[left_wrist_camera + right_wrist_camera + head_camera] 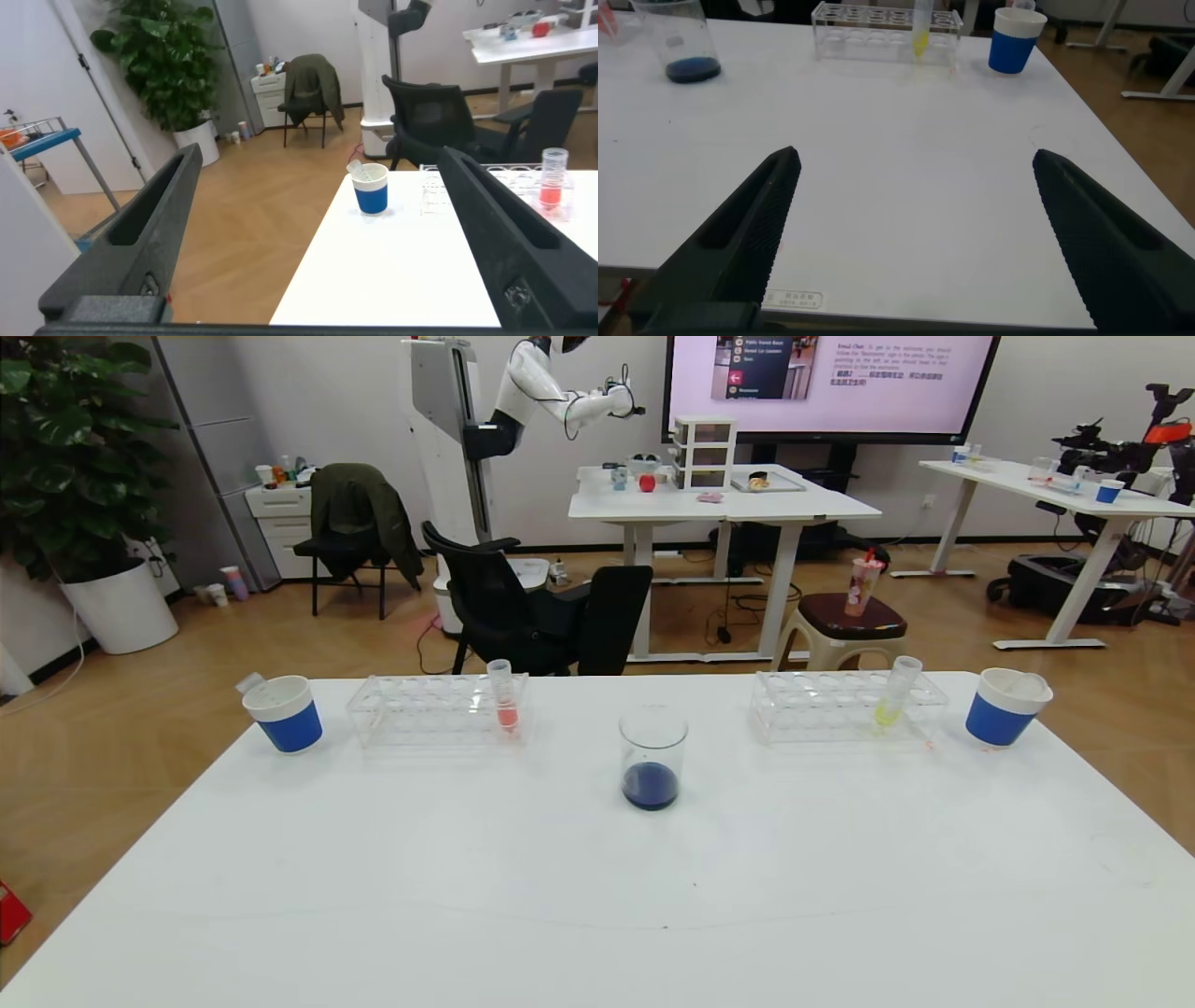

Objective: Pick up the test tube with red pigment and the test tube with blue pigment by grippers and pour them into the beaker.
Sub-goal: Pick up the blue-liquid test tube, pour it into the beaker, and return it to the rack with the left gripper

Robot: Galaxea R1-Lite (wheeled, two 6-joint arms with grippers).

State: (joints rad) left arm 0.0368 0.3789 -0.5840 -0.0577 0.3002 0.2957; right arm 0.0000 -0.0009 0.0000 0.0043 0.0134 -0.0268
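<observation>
The beaker (653,747) stands mid-table with dark blue liquid in its bottom; it also shows in the right wrist view (682,42). A tube of salmon-red liquid (505,705) stands in the left rack (429,709). No tube with vivid red or blue liquid shows. A clear, empty-looking tube (250,683) leans in the left blue cup (285,714). My left gripper (318,159) is open and empty, off the table's left front corner. My right gripper (915,159) is open and empty over the table's front right. Neither shows in the head view.
A right rack (845,705) holds a tube of yellow liquid (892,705). A second blue cup (1004,709) stands at the far right. A black office chair (532,616) and a stool (845,625) stand behind the white table (597,896).
</observation>
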